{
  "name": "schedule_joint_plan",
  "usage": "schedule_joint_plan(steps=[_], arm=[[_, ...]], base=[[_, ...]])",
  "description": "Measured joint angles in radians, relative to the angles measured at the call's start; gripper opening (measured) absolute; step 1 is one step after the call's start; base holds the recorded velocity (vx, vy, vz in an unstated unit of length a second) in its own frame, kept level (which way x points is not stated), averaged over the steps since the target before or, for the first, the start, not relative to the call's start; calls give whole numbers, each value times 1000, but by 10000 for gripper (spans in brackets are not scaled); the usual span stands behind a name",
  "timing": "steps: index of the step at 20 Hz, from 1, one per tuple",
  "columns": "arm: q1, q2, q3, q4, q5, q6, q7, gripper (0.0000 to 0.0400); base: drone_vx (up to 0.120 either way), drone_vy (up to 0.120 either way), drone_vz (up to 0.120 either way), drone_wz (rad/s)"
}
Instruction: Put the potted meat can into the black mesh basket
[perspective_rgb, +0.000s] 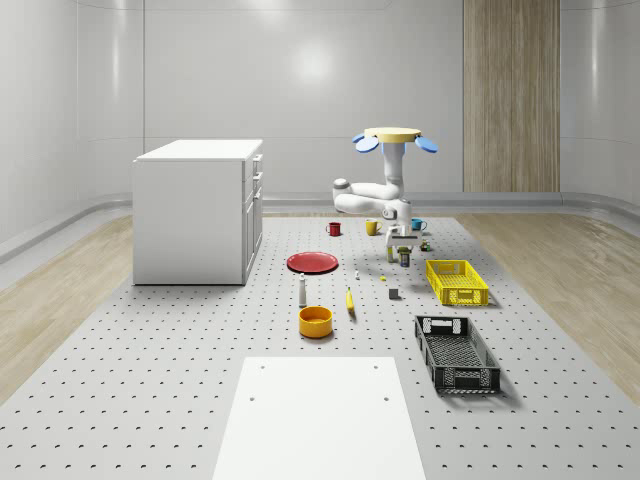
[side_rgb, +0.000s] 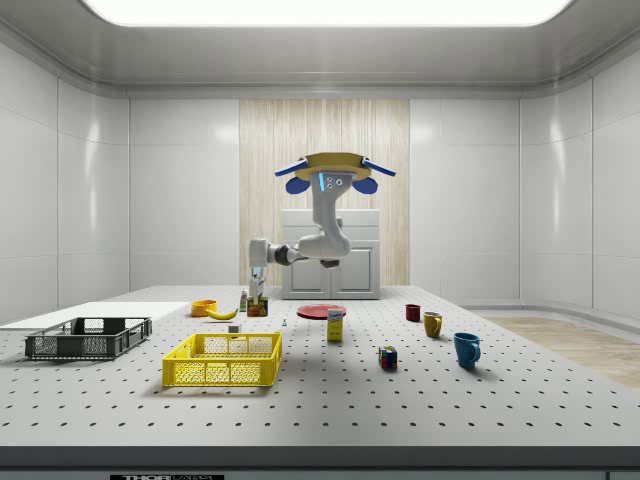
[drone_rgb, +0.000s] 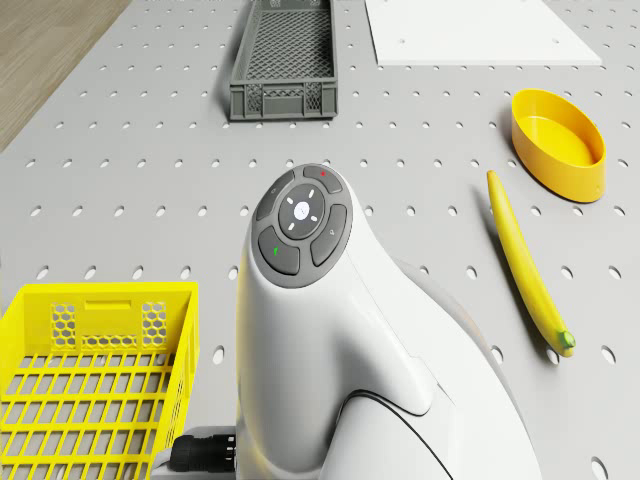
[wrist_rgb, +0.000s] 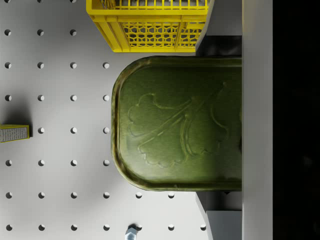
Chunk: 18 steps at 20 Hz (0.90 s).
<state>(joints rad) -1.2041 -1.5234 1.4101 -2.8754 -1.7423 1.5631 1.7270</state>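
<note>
Wrist view: yellow crate (wrist_rgb: 150, 25) beside held potted meat can (wrist_rgb: 180, 122).

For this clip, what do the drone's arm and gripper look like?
The arm is glossy white with rounded, bulging links and dark seams at the joints. It hangs from a flat tan disc with blue rotor blades. One link carries a round dark grey button pad with small red and green marks, and a black ribbed connector sits near its base. The gripper is light grey with darker fingers.
</note>
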Motion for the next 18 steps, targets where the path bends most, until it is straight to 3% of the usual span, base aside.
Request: schedule_joint_plan(steps=[6,9,13,18], arm=[[-1,-5,1,0,2,5,1,292],[-1,-8,1,0,3,7,1,292],[-2,-11,2,0,4,10,1,292],[-2,-14,2,0,6,14,2,292]], base=[[120,120,0,0],[120,13,0,0],[120,120,0,0],[120,0,0,0]])
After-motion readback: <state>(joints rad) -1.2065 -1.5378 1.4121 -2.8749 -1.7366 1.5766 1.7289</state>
